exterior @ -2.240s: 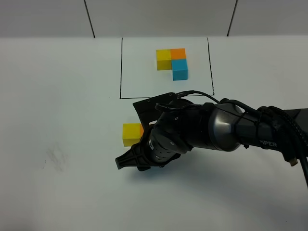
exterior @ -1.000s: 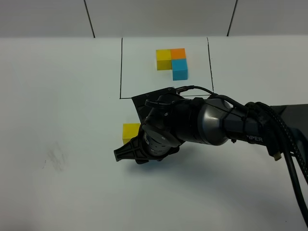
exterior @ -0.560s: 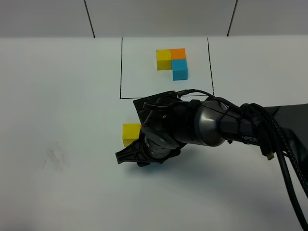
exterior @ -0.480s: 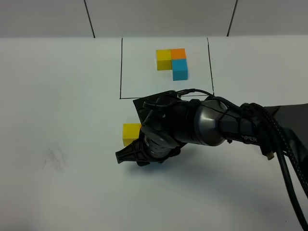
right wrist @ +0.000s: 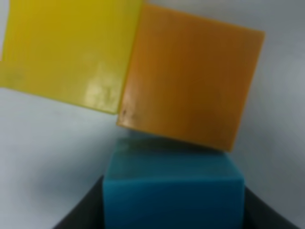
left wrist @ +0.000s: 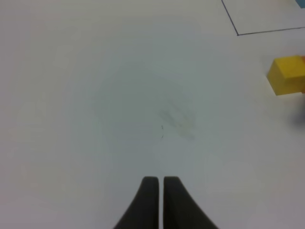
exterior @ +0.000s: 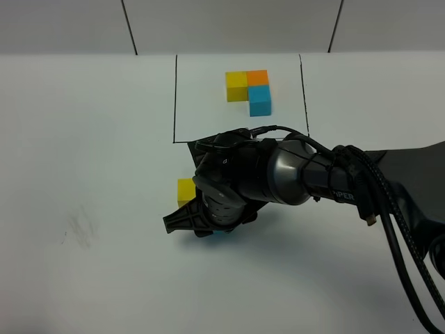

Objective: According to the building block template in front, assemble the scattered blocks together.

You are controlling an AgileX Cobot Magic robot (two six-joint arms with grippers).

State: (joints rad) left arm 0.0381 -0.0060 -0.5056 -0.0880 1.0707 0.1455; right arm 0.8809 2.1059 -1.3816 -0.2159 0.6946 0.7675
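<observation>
I see my right gripper (right wrist: 174, 210) clamped on the blue cube (right wrist: 174, 193), just beside the orange cube (right wrist: 190, 76) that touches the yellow cube (right wrist: 66, 47) near the table's (exterior: 83, 139) middle. My left gripper (left wrist: 158, 183) sits closed, empty. The framed template (exterior: 249, 90) lies toward the far edge.

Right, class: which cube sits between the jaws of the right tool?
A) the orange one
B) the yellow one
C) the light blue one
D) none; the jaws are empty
C: the right wrist view shows the light blue cube between the dark jaws of the right tool, with the orange cube and yellow cube lying beyond it.
</observation>
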